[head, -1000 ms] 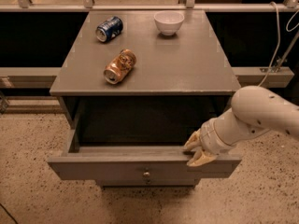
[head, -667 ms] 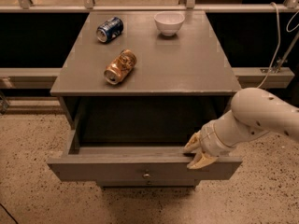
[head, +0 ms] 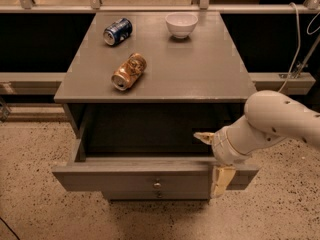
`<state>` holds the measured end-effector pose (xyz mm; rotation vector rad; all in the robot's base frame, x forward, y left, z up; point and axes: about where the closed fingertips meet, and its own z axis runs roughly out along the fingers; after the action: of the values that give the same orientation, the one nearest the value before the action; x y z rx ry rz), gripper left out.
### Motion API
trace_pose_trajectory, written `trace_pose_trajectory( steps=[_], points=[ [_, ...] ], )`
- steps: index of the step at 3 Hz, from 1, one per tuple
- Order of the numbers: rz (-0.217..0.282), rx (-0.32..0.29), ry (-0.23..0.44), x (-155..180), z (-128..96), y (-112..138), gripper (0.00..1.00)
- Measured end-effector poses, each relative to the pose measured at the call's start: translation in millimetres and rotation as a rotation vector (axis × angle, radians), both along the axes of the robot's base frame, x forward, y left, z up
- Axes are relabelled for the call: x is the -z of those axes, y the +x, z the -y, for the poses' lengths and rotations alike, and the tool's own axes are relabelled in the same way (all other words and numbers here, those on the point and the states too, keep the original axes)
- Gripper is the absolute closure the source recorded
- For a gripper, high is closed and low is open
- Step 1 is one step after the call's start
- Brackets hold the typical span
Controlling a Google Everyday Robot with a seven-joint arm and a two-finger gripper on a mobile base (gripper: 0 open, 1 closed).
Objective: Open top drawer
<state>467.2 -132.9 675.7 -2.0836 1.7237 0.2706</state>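
The gripper (head: pixel 207 164) has spread its fingers wider than a moment ago, while the top drawer (head: pixel 115 176) has stayed pulled well out, its knob (head: pixel 157 184) facing front. On the cabinet top (head: pixel 210 74) behind the drawer, a blue can (head: pixel 118 31) lies far back on the left. A brown can (head: pixel 129 72) lies nearer, and a white bowl (head: pixel 181 24) stands further right. At the drawer's right end the gripper is open and grasps nothing. One finger is inside the cavity and the other is over the front panel.
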Motion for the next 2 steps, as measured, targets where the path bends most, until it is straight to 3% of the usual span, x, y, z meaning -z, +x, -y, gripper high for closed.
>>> trace_pose_trajectory(
  steps=[1, 2],
  points=[
    [-0.015, 0.004, -0.066, -18.5, -5.2, 2.4, 0.00],
    [-0.052, 0.028, -0.142, -32.2, -5.7, 23.0, 0.00]
  ],
)
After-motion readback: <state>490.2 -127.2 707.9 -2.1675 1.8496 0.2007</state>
